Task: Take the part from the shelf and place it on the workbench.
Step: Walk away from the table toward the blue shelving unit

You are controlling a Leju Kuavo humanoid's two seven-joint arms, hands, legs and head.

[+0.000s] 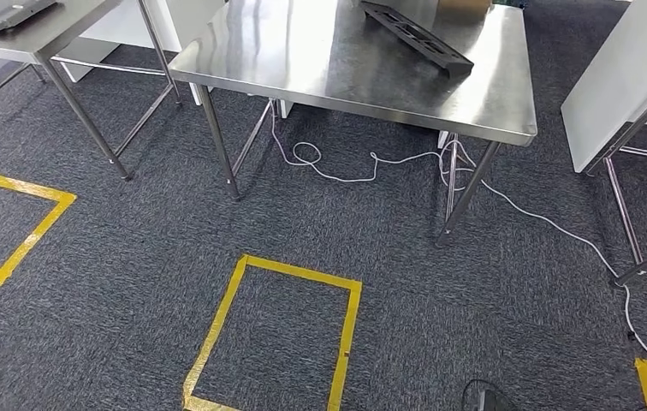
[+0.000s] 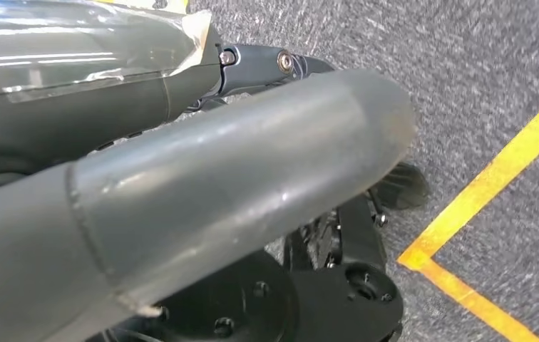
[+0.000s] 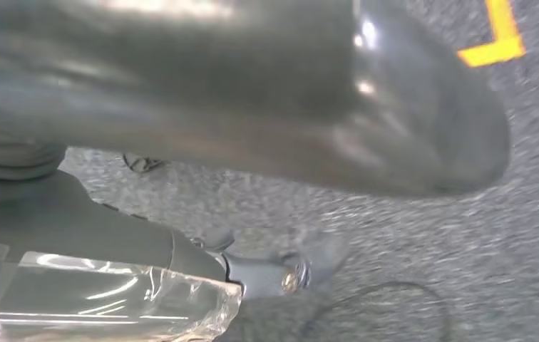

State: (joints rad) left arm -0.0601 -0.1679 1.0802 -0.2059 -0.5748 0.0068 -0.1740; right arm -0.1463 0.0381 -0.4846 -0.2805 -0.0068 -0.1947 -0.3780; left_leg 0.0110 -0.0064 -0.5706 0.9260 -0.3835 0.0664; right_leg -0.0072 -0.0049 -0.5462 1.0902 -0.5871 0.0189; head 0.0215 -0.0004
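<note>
We see a steel workbench [image 1: 363,64] ahead of us, its near edge running across the head view and its right corner jutting toward a white panel [image 1: 624,81] that stands close beside it. On the far part of the bench top lies the part [image 1: 416,34], a long black tray with a row of openings. Its long axis runs diagonally, one end toward the far left and the other toward the right edge of the bench, and it lies flat near that right side. The near half of the bench top is bare metal.

A second steel table [image 1: 42,30] stands to the left, with an open strip of carpet between the two. Under the workbench a white cable [image 1: 371,163] loops across the floor and trails off to the right. On the grey carpet [image 1: 132,282] between us and the bench are two outlines of yellow tape [image 1: 290,334].

Our left hand [image 2: 238,185] hangs low over the carpet, with a corner of yellow tape just past the thumb; we cannot tell how its fingers sit. Our right hand [image 3: 288,100] also hangs above the carpet, blurred, and we cannot tell whether it is open or closed. The part is well away from both hands.
</note>
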